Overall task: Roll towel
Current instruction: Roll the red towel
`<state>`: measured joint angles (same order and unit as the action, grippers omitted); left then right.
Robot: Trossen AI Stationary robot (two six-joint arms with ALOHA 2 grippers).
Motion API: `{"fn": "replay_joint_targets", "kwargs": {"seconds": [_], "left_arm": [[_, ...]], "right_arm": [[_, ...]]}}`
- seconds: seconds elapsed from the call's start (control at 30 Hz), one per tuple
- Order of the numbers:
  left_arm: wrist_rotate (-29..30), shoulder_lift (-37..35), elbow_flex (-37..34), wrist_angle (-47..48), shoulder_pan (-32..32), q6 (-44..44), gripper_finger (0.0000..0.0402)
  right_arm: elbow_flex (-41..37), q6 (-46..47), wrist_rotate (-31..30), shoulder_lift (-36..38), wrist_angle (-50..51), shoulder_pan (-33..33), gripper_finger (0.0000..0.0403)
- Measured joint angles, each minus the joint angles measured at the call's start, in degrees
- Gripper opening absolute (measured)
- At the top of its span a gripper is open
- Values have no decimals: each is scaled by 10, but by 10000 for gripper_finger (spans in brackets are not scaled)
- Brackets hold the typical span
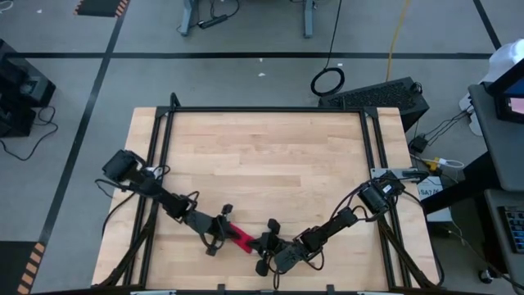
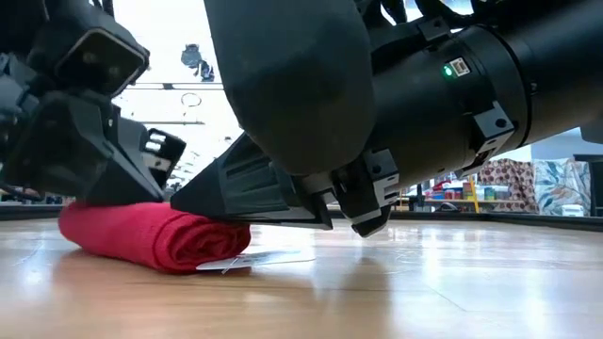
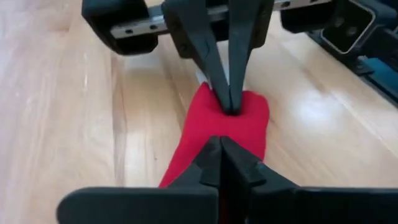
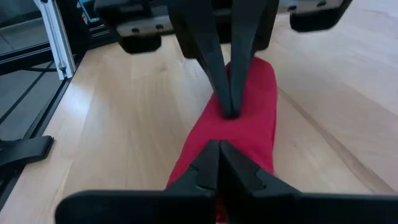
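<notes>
Seen from above, the table carries 1 task item, the towel, lying at about 6 o'clock on the board, close to the near edge.

At about 7 o'clock the left arm reaches in, and the left gripper has its fingers pinched shut on the towel's left end; its wrist camera shows the dark tips closed together with red cloth bunched under them.

The towel is already a short, fat bundle, lying flat on the wood, with its small white tag poking out at the table surface in the low view.

At about 5 o'clock the right arm comes in, and the right gripper is likewise clamped shut on the towel's right end, so the 2 grippers face each other across the cloth.

The towel looks light, soft and limp: it should crush under the tips rather than resist, and it would likely spring loose once released. Its fabric gives decent friction against the pads. The best hold is probably at the 2 ends, pinching through all layers so the bundle stays tight.
</notes>
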<state>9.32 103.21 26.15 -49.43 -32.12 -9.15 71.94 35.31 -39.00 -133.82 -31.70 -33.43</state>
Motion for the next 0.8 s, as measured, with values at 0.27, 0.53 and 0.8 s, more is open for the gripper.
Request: {"fn": "replay_joint_targets", "kwargs": {"seconds": [0.27,0.53,0.8], "left_arm": [[15,48,-1,-14,0,-25,14],[15,47,-10,-34,-2,-24,14],[15,48,-11,-36,-2,-22,15]], "right_arm": [[0,0,-2,0,3,-1,4],[-5,-75,-46,-2,-114,-12,4],[-1,-75,-54,-12,-151,-8,4]]}}
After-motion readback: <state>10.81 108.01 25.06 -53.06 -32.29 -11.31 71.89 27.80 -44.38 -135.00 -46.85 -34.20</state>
